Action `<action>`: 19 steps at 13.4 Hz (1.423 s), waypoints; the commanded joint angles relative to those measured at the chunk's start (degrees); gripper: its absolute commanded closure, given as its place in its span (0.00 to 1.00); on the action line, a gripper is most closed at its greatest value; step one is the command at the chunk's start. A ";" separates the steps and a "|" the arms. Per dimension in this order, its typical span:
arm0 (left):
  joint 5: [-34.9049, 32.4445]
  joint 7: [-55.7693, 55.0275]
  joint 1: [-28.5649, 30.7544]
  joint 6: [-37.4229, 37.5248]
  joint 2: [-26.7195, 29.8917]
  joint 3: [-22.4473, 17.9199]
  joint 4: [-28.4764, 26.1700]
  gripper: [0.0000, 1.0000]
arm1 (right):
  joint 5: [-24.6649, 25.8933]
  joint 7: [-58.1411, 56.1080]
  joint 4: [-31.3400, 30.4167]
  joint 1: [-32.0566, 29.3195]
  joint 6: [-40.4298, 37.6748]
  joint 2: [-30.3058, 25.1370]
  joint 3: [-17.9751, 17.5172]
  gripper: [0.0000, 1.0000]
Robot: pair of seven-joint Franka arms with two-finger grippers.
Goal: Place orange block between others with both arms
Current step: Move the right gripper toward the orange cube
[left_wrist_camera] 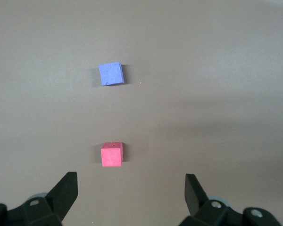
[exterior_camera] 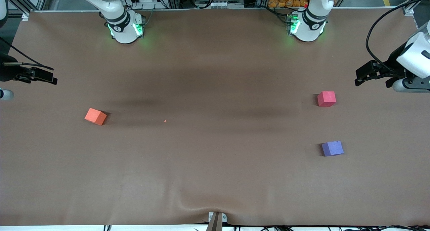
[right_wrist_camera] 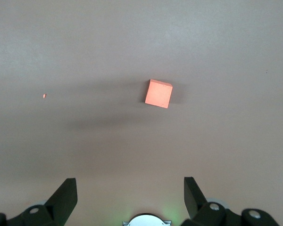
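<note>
Hanging spread and empty over its end of the tabletop [exterior_camera: 215,177], the right claw [right_wrist_camera: 129,197] has the orange block [exterior_camera: 95,116] on the cloth near it, turned a little askew. The left claw [left_wrist_camera: 131,195], likewise spread and holding nothing, hovers over its own end, close to the red-pink cube [exterior_camera: 326,98], with the purple-blue cube [exterior_camera: 332,148] nearer the front camera. The gap between those two is bare. The orange block looks like light, slightly squashy foam; a gentle pinch across two opposite flat faces, matched to its skew, should hold it.

left hand [left_wrist_camera: 131,190] raised, open, right hand [right_wrist_camera: 130,190] likewise
</note>
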State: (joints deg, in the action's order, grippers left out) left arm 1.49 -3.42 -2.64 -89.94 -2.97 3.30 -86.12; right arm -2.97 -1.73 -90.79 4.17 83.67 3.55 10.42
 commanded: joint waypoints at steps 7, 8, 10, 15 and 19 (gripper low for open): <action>0.27 -0.18 0.26 0.11 -0.11 0.22 0.16 0.00 | 0.51 1.03 -0.53 0.32 -0.61 -1.62 -0.84 0.00; 0.27 -0.18 0.26 0.03 -0.11 0.22 0.16 0.00 | 0.51 1.03 -0.53 0.32 -0.61 -1.62 -0.84 0.00; 0.27 -0.18 0.26 0.11 -0.28 0.22 0.16 0.00 | 0.42 0.94 -0.53 0.32 -0.61 -1.53 -0.84 0.00; 0.27 -0.18 0.35 0.11 -0.37 0.22 0.07 0.00 | 0.42 1.29 -0.44 0.32 0.27 -0.65 -0.75 0.00; 0.27 -0.18 0.35 0.11 -0.37 0.22 0.07 0.00 | 0.33 1.29 0.17 0.41 1.75 1.45 -0.66 0.00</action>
State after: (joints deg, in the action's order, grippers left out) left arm 1.49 -3.42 -2.62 -89.94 -3.26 3.29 -86.29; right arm -2.97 -1.58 -90.77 4.39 84.20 3.86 9.81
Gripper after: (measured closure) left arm 0.000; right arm 0.000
